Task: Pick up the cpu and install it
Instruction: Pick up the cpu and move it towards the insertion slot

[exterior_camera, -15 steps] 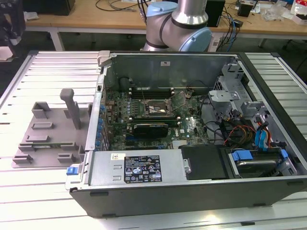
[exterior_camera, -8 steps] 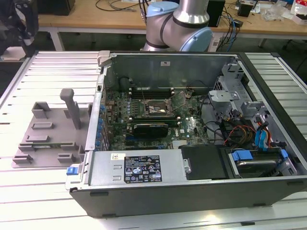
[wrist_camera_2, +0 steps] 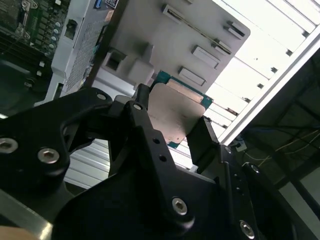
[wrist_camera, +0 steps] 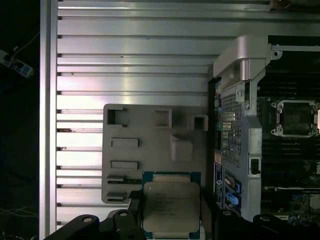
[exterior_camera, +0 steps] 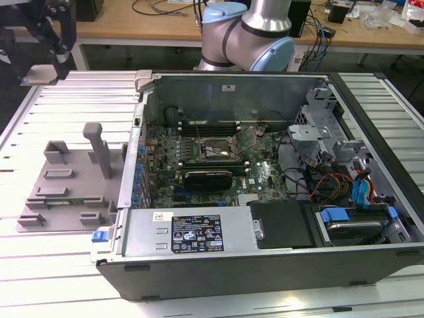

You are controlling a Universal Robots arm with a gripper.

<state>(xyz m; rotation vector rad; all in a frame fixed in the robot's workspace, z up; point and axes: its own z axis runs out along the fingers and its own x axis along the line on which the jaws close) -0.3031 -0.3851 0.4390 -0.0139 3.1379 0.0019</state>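
Claw point(wrist_camera_2: 171, 109) gripping cpu point(wrist_camera: 171, 209) by opposite edges, silver top facing wrist cameras, above grey tray point(wrist_camera: 150, 132)

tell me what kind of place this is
Probably a robotics lab bench for computer assembly: an open computer case lies on a slatted aluminium table, a robot arm stands behind it, and the gripper holds the cpu.

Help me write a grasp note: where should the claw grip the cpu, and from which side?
Grip two opposite thin edges, approaching from the lid side. The cpu is a flat square with no handle; only its rim offers parallel faces. In both wrist views the claw holds it so, a finger on each edge, lid bare.
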